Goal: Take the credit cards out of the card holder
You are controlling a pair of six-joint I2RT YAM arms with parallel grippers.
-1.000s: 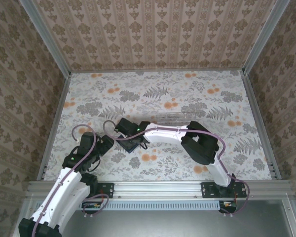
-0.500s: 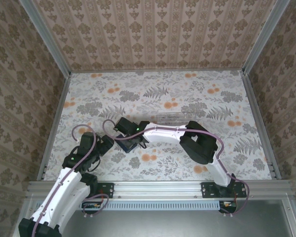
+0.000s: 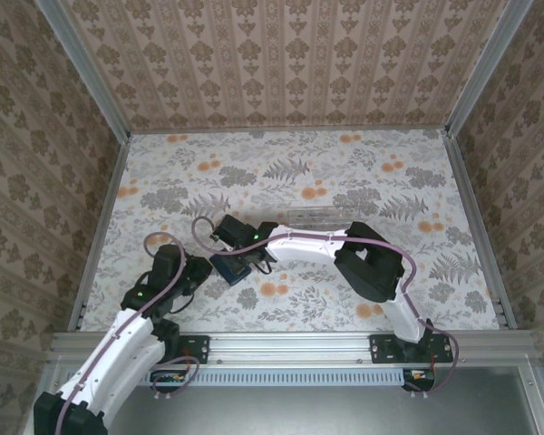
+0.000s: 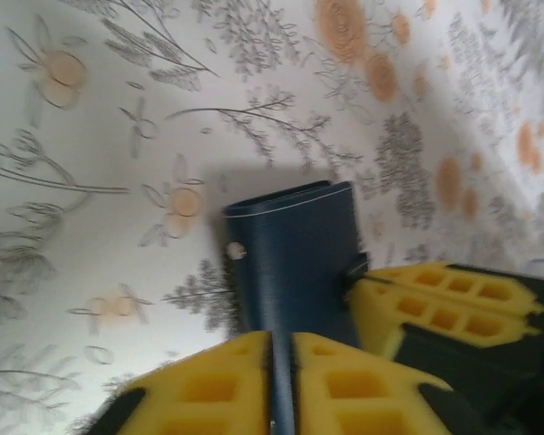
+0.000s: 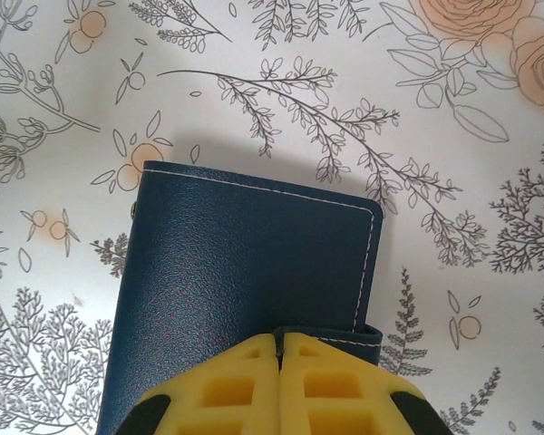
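The card holder [image 3: 228, 266] lies folded shut on the floral table, a dark navy wallet with white stitching. No credit cards are visible; the closed cover hides whatever is inside. In the right wrist view the card holder [image 5: 245, 263] lies under my right gripper [image 5: 280, 338], which is shut on its small tab [image 5: 363, 337]. In the left wrist view my left gripper [image 4: 281, 339] pinches the near edge of the card holder [image 4: 295, 258], with a snap stud [image 4: 236, 250] on its left side. From above, the left gripper [image 3: 202, 270] and right gripper [image 3: 246, 257] meet at the wallet.
A clear plastic tray [image 3: 322, 217] stands just behind the right forearm. The right gripper's yellow fingers [image 4: 444, 299] sit close beside my left fingers. Patterned walls and metal rails [image 3: 100, 227] fence the table.
The left arm has reached right and forward to the wallet. The wallet has shifted slightly left, with the right gripper staying on it.
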